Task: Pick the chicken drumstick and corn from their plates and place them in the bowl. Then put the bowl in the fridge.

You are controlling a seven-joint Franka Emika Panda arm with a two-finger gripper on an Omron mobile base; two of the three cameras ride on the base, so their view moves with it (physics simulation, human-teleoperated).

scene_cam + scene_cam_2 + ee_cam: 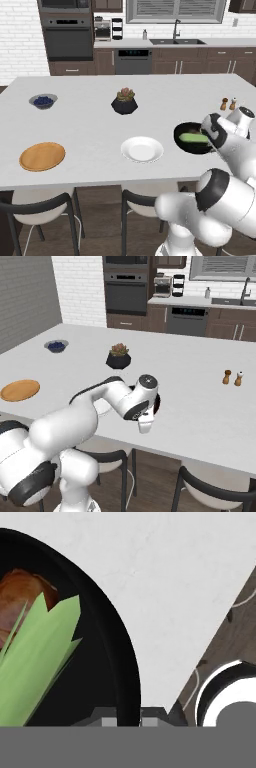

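Hand view: the bowl (117, 662) fills the left half; its black rim curves from 10 o'clock down to 6 o'clock, where it passes between the two dark fingertips (106, 718) of the gripper (129, 717).
Bowl contents: the corn (35, 662) lies in its green husk across the chicken drumstick (22, 594), which shows reddish-brown at 9 o'clock; both are inside the bowl.
Grip state: the jaws straddle the bowl rim, one tip inside and one outside; whether they already press on it, I cannot tell.
Plates, left to right in the left base view: the orange-brown plate (42, 156) at 8 o'clock and the white plate (142, 149) near centre are both bare, so I judge the loading step done and the carry to the fridge outstanding.
Bowl position: on the counter (90, 125) close to its near edge, at 3 o'clock from the white plate, just beside it.
Risk one: a one-sided rim grasp may let the bowl tip on lifting; the corn rides high and could roll out.
Risk two: the bowl sits near the counter edge with a stool (225, 702) below at 4 o'clock; a slip would send it to the floor.
Arm pose: in the right base view the arm folds forward and low, wrist turned down over the bowl (156, 401), hand pointing at the counter.
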